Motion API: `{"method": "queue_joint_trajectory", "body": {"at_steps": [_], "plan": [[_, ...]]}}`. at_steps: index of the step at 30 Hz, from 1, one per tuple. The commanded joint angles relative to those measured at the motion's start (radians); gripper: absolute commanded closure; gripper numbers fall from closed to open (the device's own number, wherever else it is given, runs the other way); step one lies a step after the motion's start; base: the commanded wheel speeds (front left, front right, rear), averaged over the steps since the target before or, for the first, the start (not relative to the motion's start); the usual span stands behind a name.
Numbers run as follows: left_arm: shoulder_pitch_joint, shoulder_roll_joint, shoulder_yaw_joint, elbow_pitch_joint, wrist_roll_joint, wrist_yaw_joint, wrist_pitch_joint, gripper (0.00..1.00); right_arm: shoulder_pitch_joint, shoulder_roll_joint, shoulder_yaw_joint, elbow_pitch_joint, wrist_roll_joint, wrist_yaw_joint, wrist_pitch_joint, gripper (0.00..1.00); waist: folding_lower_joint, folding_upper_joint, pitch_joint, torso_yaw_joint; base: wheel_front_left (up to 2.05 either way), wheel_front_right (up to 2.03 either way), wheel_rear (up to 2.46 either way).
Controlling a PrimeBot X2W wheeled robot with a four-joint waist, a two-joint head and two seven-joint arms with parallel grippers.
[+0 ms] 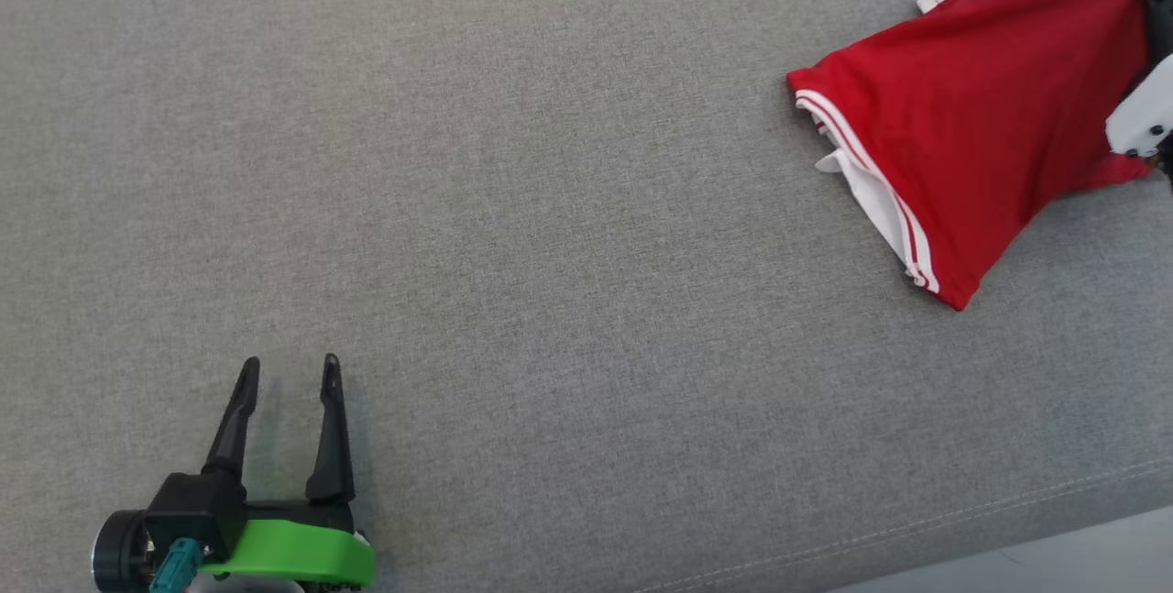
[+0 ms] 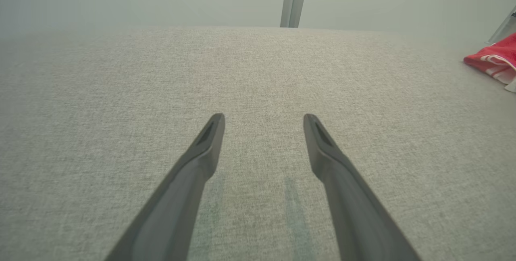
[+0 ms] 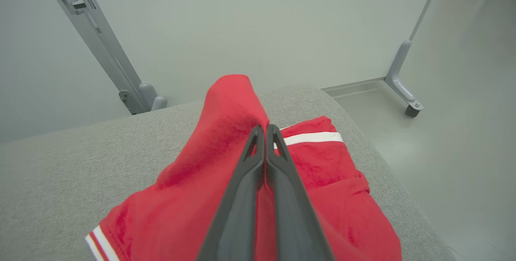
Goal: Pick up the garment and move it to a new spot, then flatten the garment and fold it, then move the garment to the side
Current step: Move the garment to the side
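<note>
Pinching a raised fold of the red garment [image 3: 189,196], the right fingers [image 3: 242,188] are closed tight, tips together, with cloth tenting up beside them: a grip, by the look of it. The garment lies at the far right end of the grey surface [image 1: 550,208], near its corner. Its long axis runs slantwise in the head view, striped hem toward the middle. The left fingers [image 1: 235,419] sit spread wide, low over bare surface, holding nothing and well apart from the garment — so the right arm is nearer, and the carry likely stays short, at the far right end.
</note>
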Motion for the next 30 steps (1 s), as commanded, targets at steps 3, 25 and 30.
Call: {"method": "queue_joint_trajectory", "body": {"at_steps": [3, 25, 30], "plan": [[-0.003, 0.003, -0.005, 0.0, -0.011, -0.008, -0.003, 0.0, -0.023, -0.022, -0.058, 0.025, -0.003, -0.002, -0.026, 1.0, 0.0, 0.001, 0.029, 0.022, 0.0, 0.0, 0.0], [0.044, 0.002, 0.022, -0.063, -0.026, 0.047, -0.003, 0.0, 0.17, 0.109, -0.316, -0.034, -0.395, -0.002, -0.296, 0.0, 0.0, 0.001, -0.055, 0.046, 0.0, 0.0, 0.0], [0.066, 0.002, 0.026, -0.044, -0.052, 0.055, -0.003, 0.0, 0.409, 0.209, -0.275, -0.328, -0.444, -0.002, -0.296, 0.0, 0.0, 0.001, -0.116, 0.062, 0.0, 0.0, 0.0]]}}
